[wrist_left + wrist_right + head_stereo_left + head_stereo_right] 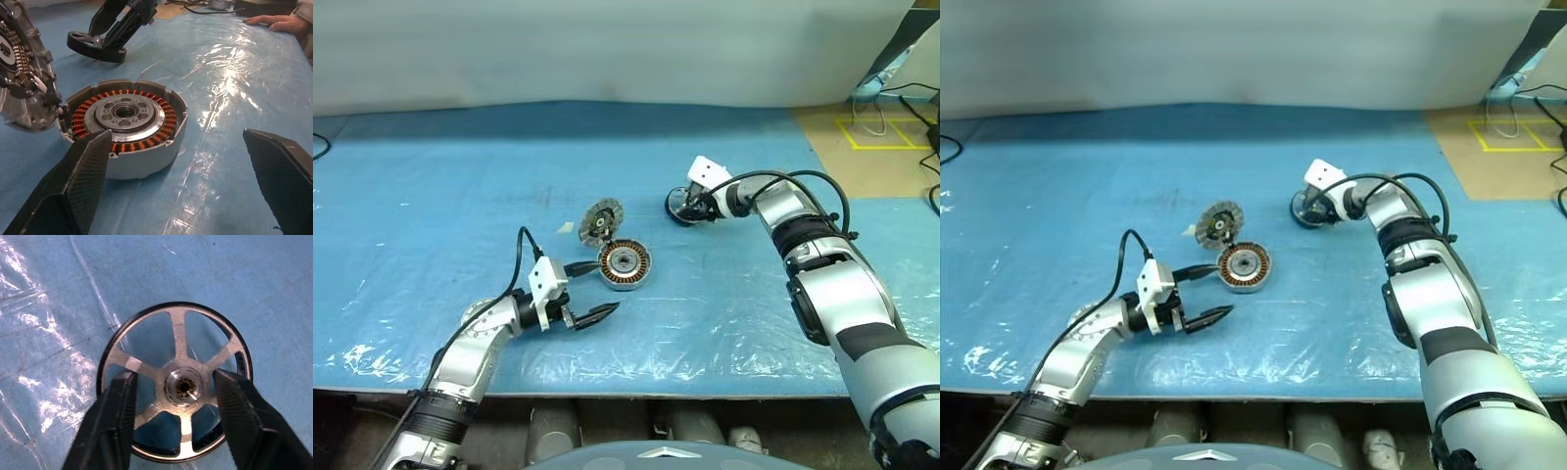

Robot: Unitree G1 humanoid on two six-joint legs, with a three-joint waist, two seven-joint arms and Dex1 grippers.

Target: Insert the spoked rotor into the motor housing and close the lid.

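The right gripper (173,404) reaches down over the spoked rotor (178,357) flat on the blue table (460,196), its fingers half closed around the hub, not pinching yet, while the left gripper (181,171) waits wide open beside the motor housing (625,264), with the lid (600,223) leaning just behind.

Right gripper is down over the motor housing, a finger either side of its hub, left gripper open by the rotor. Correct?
No, swapped. In the right wrist view the right gripper straddles the spoked rotor's hub. The open left gripper sits by the motor housing, as the left eye view shows.
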